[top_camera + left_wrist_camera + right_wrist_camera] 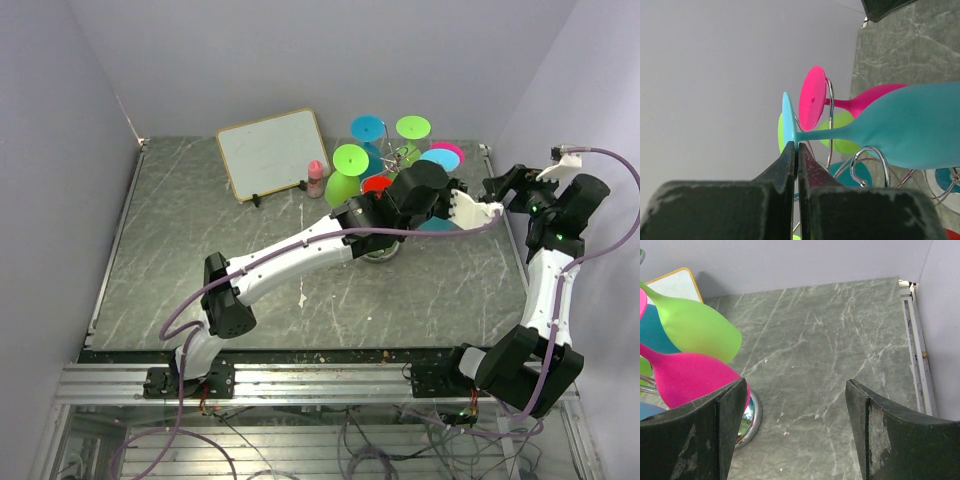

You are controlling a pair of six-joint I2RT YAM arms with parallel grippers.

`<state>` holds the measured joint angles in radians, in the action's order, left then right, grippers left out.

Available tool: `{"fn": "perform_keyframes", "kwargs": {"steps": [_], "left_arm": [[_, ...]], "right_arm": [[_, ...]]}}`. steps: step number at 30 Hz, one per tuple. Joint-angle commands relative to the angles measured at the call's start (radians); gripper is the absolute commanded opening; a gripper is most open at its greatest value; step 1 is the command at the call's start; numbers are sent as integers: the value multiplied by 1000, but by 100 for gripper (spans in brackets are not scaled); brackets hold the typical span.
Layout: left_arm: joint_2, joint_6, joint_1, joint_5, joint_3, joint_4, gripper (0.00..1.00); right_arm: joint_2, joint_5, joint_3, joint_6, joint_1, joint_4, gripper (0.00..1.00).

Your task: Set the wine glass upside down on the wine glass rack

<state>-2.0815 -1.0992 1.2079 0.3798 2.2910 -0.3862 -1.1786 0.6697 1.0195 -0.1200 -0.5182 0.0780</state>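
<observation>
Several glasses hang foot-up on the rack (753, 416) at the back of the table (840, 340), a little right of centre, pink glass (812, 97) and green glass (695, 325) among them. Task piece is the teal glass (910, 127): inverted, foot up, bowl down, on the right side of the rack, with the pink foot just behind it. Left gripper (796, 148) has its fingers nearly together, pinching the thin rim of the teal foot. Rack wire curls just beside the stem-bowl junction, but I can't tell whether the stem sits inside a loop or merely alongside. Right gripper (796, 385) is spread wide, holding nothing, high above the table, to the right of the hanging glasses.

Handling, my read: the matte opaque finish looks like plastic rather than real glass, so it's probably light, stiff and not very fragile, and less slippery than glass. Rim pinch is a weak hold — small contact, bowl mass well off the grip line, so the glass could pivot between the pads. Stem just under the foot would be firmer, but the wire needs that space, so the rim is likely the right place for hanging. Move slowly and release only once the foot bears on the wire. Main risk — knocking the neighbours, which hang close.
</observation>
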Motion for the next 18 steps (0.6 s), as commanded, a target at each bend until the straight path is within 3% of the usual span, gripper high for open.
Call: {"fn": "perform_keyframes", "kwargs": {"steps": [1,18], "left_arm": [[-3,20,-13,-28,29,47,7],[68,43,-42,-66,-53,-1,7]], "right_arm": [[19,19,-11,-8,-9,-34,79],[21,36,-13,-9,-10,-43,79]]}}
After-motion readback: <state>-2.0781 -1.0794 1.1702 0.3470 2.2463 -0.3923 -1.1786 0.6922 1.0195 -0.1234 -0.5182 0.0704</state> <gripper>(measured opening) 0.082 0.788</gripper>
